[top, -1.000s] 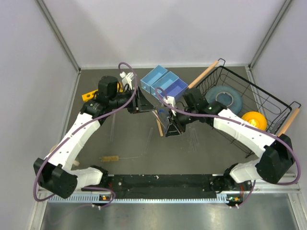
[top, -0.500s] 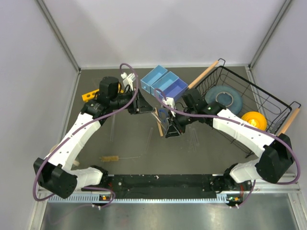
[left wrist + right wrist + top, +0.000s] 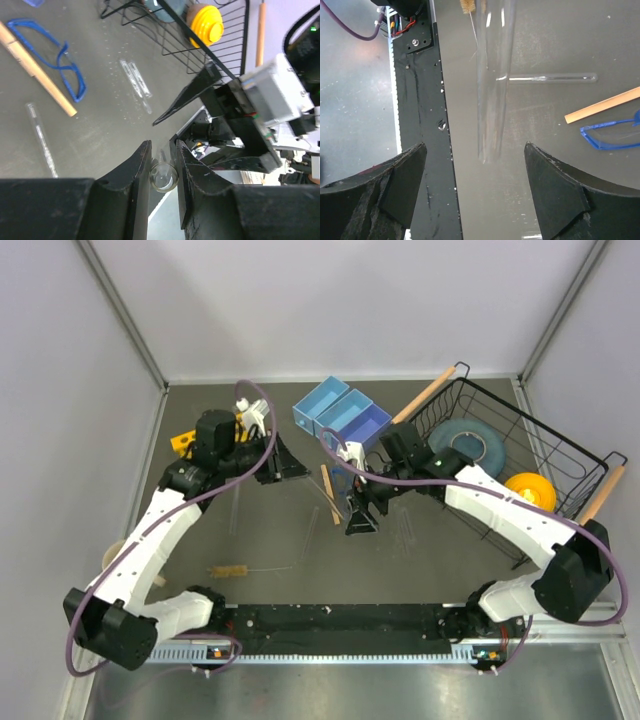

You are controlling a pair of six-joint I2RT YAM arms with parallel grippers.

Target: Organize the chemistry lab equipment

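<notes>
Grey tabletop (image 3: 450, 570) is littered; left gripper (image 3: 161, 150) is clamped on one glass tube (image 3: 163, 177); right gripper (image 3: 475, 150) is spread wide, nothing gripped; safety glasses (image 3: 76, 91), stick (image 3: 37, 70), brush (image 3: 232, 569) and further tubes (image 3: 136, 80) are left loose, so little is judged done.

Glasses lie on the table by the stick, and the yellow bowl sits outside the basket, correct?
No: the bowl sits inside the basket, per the top view. The glasses do lie on the table by the stick.
</notes>
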